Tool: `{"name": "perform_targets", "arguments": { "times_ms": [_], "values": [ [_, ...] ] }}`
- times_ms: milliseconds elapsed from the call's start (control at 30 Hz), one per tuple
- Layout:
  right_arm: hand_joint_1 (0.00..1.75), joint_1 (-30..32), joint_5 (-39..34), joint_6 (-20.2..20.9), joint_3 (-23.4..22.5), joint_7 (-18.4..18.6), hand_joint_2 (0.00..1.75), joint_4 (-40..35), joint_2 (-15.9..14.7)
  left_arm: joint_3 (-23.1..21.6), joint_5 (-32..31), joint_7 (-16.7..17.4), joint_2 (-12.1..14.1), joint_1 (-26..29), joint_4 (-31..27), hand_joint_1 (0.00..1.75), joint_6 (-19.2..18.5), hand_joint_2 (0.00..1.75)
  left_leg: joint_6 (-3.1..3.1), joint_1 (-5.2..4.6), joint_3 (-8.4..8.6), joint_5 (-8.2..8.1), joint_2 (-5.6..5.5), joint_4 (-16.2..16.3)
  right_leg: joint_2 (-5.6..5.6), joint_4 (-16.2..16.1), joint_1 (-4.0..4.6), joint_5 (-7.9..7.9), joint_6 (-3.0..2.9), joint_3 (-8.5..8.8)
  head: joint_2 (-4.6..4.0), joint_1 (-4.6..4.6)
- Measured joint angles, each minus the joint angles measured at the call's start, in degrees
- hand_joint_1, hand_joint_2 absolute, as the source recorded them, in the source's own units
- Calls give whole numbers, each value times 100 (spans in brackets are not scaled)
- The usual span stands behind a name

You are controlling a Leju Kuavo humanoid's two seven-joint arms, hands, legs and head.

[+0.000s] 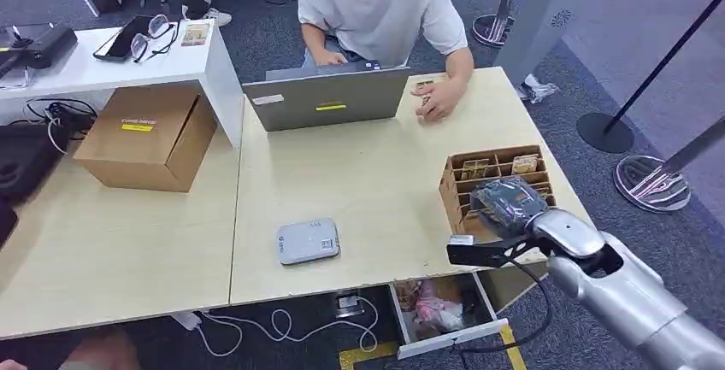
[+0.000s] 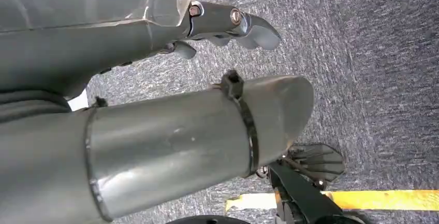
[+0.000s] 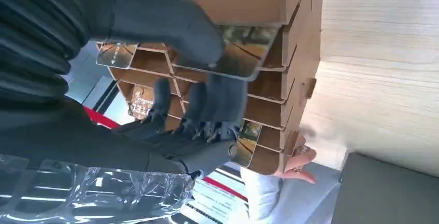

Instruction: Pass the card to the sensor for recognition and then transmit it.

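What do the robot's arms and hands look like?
The right arm is a shiny silver tube with a black cable along it. The right hand is dark grey, with a ribbed cover and clear plastic wrap. The left arm is silver with a black tie.

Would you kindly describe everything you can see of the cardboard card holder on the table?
The cardboard card holder is a brown corrugated rack split by slotted dividers into rows of narrow compartments, several holding picture cards. It sits on the pale wooden table near its right edge, in front of the seated person. The right hand hovers over its near side; in the right wrist view the thumb and fingers close around one card standing in a slot.
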Motion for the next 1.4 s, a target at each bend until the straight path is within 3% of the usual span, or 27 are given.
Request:
{"name": "perform_targets", "arguments": {
  "times_ms": [67,233,267,1100,1400],
  "values": [
    [147,-31,0,-2,11,-2,175,33,20,0,0,9,-2,-2,0,0,4,0,0,0,1,0,0,0,0,0,0,0,0,0,0,0],
    [150,-82,0,-11,66,-33,175,121,65,9,0,11,-17,-3,0,0,9,0,0,0,1,0,0,0,0,0,1,0,0,0,0,0],
    [175,-89,0,-13,68,-42,175,129,68,9,0,11,-17,-3,0,0,11,0,0,0,1,0,0,0,0,0,1,0,0,0,0,0],
    [175,-55,-33,-247,-55,30,175,-35,-39,9,-2,11,-46,-6,0,0,39,0,1,-2,2,0,1,1,1,0,0,0,0,-1,0,-2],
    [175,-57,98,-310,-293,90,175,-461,-232,9,-11,-39,-46,-7,0,0,24,0,1,-2,2,0,1,1,1,0,0,0,0,-1,0,0]
  ]
}}
